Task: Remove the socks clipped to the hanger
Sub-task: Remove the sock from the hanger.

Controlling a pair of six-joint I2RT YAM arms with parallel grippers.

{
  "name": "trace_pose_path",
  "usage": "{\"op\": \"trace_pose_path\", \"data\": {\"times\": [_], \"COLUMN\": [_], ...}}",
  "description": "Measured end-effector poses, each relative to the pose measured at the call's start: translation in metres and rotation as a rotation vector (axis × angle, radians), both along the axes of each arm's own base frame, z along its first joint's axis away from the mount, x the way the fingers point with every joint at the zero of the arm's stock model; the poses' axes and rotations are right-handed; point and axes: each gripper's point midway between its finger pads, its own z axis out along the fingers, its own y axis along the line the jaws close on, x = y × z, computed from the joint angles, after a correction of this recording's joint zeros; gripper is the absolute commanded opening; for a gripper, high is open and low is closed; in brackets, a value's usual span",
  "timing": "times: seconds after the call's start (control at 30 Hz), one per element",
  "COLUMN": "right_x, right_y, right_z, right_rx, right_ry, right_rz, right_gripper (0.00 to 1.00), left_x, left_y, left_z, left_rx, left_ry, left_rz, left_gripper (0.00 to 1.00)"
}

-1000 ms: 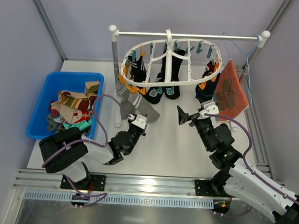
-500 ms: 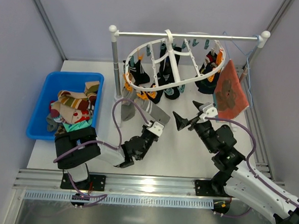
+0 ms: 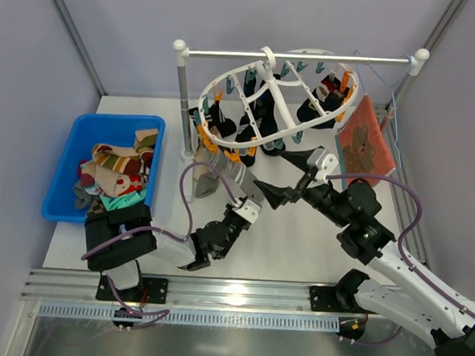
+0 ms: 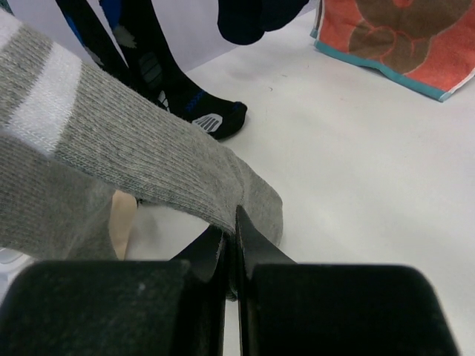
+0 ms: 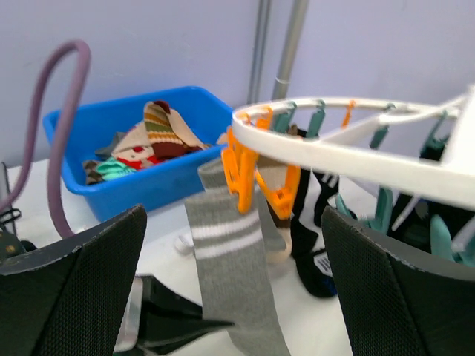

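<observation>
The white oval hanger (image 3: 282, 134) hangs tilted from the rail, with orange and teal clips around its rim (image 5: 349, 159). Dark socks (image 3: 252, 134) dangle from it. A grey sock (image 3: 226, 171) with white stripes (image 5: 231, 256) stays held by an orange clip (image 5: 241, 172) and stretches down and forward. My left gripper (image 3: 250, 201) is shut on the grey sock's toe (image 4: 252, 196), its tips (image 4: 231, 231) pinching the fabric. My right gripper (image 3: 290, 175) is open just right of the grey sock, below the hanger's near rim, and holds nothing (image 5: 231, 222).
A blue bin (image 3: 65, 167) with several socks sits at the left. The white-and-grey rail stand (image 3: 180, 57) carries the hanger, a thin blue wire hanger (image 3: 380, 82) and an orange-red flower-print cloth (image 3: 367, 145) at the right. Black socks (image 4: 167, 81) hang to the table.
My left gripper has pulled the grey sock rightward and nearer, tilting the hanger's near-left rim down. My right gripper has swung left and up under the hanger.
</observation>
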Motion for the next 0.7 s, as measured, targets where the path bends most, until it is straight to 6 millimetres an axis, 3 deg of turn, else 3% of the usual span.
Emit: {"op": "trace_pose_path", "data": {"times": [0.23, 0.47, 0.7], "right_x": [-0.002, 0.002, 0.004], "right_y": [0.037, 0.072, 0.088], "right_z": [0.031, 0.023, 0.009], "right_rx": [-0.014, -0.076, -0.099], "right_ry": [0.008, 0.081, 0.136], "right_rz": [0.127, 0.217, 0.227], "right_gripper": [1.00, 1.00, 1.00], "left_x": [-0.002, -0.006, -0.009], "left_y": [-0.001, 0.005, 0.013], "left_z": [-0.001, -0.004, -0.001], "left_rx": [0.001, 0.005, -0.014], "left_ry": [0.001, 0.007, 0.011], "left_rz": [-0.017, -0.028, -0.031], "left_gripper": [0.00, 0.00, 0.00]}}
